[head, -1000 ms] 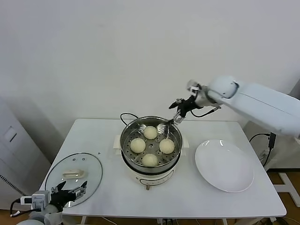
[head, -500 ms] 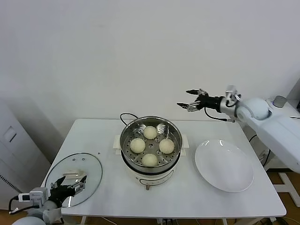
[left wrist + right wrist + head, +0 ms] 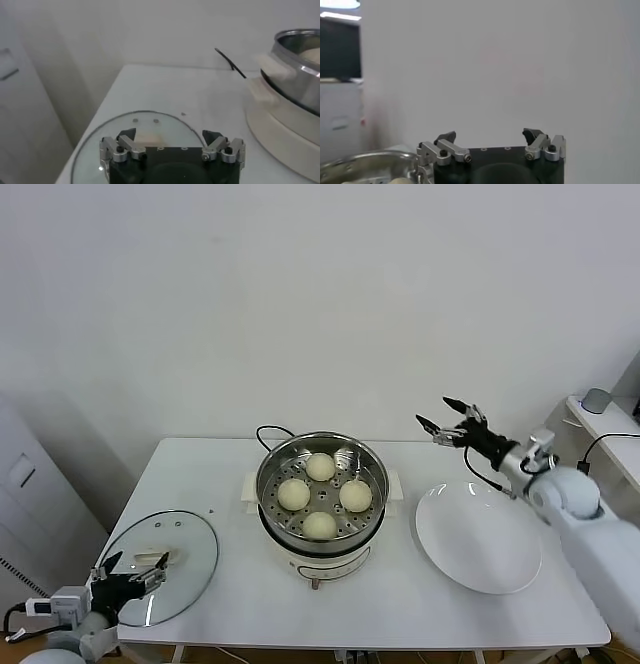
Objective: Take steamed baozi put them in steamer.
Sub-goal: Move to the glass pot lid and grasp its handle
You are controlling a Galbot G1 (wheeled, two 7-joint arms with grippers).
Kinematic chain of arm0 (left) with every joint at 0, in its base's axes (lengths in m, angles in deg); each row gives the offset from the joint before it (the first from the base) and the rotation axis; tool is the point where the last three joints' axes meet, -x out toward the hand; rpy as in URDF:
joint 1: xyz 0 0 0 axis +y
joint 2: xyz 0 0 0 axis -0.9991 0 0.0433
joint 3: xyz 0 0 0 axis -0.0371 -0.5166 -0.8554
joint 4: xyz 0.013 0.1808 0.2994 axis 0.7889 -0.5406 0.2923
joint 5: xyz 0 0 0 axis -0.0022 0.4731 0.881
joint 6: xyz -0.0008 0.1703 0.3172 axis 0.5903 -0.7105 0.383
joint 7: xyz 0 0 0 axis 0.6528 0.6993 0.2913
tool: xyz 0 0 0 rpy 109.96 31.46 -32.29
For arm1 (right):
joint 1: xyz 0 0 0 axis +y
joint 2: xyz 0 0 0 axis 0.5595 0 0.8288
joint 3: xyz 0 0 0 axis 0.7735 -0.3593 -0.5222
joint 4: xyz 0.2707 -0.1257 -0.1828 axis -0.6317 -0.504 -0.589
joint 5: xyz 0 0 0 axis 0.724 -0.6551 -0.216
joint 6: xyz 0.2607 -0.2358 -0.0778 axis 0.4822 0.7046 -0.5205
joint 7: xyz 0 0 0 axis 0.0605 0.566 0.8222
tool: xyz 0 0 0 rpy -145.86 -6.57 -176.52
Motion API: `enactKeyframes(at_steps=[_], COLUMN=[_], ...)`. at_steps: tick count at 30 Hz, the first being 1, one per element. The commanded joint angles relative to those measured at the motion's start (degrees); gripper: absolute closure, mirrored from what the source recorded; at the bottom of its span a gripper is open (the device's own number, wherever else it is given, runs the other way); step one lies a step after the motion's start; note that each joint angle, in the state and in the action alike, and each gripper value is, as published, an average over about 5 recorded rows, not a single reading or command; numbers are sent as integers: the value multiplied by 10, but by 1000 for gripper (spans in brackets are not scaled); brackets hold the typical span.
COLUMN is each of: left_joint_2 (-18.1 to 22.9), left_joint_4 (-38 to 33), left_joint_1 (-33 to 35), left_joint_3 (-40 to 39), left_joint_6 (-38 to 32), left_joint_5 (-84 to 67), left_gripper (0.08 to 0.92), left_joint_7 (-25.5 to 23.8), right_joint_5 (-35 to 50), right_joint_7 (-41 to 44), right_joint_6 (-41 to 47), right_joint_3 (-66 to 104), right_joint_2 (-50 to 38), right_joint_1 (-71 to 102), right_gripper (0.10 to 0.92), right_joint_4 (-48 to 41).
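Several steamed baozi lie in the steamer (image 3: 330, 556) at mid-table; one is the far bun (image 3: 320, 467), one the near bun (image 3: 319, 526). My right gripper (image 3: 448, 424) hangs open and empty in the air to the right of the steamer, above the plate's far edge. In the right wrist view the gripper (image 3: 490, 135) faces the wall, with the steamer rim (image 3: 365, 162) low beside it. My left gripper (image 3: 130, 579) stands open and empty at the table's near left corner. The left wrist view shows that gripper (image 3: 170, 136) over the glass lid (image 3: 150, 125), with the steamer (image 3: 295, 65) farther off.
A glass lid (image 3: 165, 559) lies flat on the white table (image 3: 400, 604) at the left. An empty white plate (image 3: 480, 539) sits on the right. The black cord (image 3: 268, 432) loops behind the steamer. A wall stands close behind the table.
My right gripper has swung away from the steamer's far right rim, moving right to above the plate's far edge. The left gripper has drawn back slightly toward the near left corner.
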State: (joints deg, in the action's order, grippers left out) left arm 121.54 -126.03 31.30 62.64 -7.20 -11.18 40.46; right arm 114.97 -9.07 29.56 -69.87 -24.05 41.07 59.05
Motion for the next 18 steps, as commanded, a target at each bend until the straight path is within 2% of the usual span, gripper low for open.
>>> enactKeyframes(at_steps=[1,5,9,18], left_joint_2=[7,3,1,1], left_joint_4=[40,68,93,178], left_joint_1=[37,59,67,47], left_joint_3=[1,-3,-1,1], left_joint_6=[-124,-193,-234,-322], left_joint_5=[291,418,502,681], left_gripper=[177,177,177,177], left_joint_7=[-44,-54,-57,-46], right_joint_5=[-123,-154,-186,-233], right_joint_7=[-48,-48,-45,-38], right_joint_6=[-4,-10,-17,-41], right_joint_3=[234,269,304,350], right_joint_2=[144,194,236,283], right_joint_1=[232,260,286,315], right_gripper=[203,203,203,203], right_joint_4=[57,62,68,62])
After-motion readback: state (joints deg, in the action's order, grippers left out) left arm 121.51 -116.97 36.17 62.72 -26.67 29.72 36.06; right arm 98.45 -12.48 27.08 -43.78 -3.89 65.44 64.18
